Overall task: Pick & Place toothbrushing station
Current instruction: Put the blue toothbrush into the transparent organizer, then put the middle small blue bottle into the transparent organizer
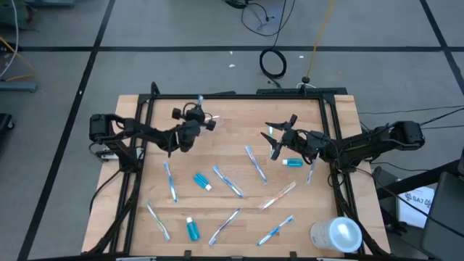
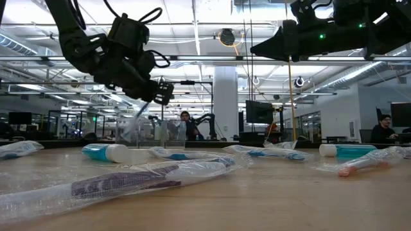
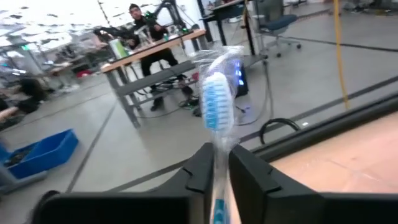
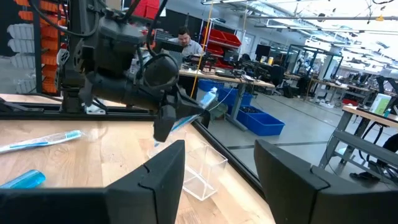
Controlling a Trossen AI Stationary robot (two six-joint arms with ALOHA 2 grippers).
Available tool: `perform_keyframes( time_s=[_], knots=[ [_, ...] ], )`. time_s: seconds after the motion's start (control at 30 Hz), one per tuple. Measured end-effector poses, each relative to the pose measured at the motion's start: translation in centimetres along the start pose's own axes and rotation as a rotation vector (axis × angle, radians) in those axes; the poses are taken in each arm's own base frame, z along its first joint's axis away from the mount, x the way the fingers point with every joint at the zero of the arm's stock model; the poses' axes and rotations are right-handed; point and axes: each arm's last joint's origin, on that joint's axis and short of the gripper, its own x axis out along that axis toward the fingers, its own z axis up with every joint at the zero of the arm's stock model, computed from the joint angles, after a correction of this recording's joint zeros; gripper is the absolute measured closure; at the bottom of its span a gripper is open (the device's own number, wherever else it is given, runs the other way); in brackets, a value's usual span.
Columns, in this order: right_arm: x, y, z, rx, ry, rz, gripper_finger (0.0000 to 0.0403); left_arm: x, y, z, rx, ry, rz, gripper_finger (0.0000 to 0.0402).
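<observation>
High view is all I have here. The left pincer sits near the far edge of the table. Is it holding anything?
Observer: Yes. The left wrist view shows a wrapped toothbrush between the left pincer's fingers, bristle head pointing forward.
Operator: Is it down on the surface?
Observer: No. In the low view it hangs well above the table, with the brush slanting downward.
Operator: Where's the cup?
Observer: The right wrist view shows a clear cup on the table near its edge, roughly below that brush.
Operator: And the right pincer?
Observer: The right pincer is open, with nothing between its fingers.
</observation>
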Motion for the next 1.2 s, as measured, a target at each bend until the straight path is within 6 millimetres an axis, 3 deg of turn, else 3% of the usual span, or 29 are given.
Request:
perform_keyframes(
  time_s=[0.33,0.63,0.9,1.2],
  knots=[
    [0.0,0.0,0.0,-0.001,0.001,0.001,0.0219,-0.6,0.4,-0.1,0.107,0.019,0.21,0.0264],
    [0.0,0.0,0.0,-0.001,0.002,0.002,0.022,-2.0,0.1,0.3,0.22,0.023,0.265,0.0256],
    [0.0,0.0,0.0,-0.001,0.003,0.002,0.022,-5.3,0.1,3.1,0.062,-0.075,-0.003,0.027],
    [0.0,0.0,0.0,-0.001,0.003,0.002,0.022,-8.3,1.0,5.4,-0.133,-0.099,-0.567,0.027]
  ],
)
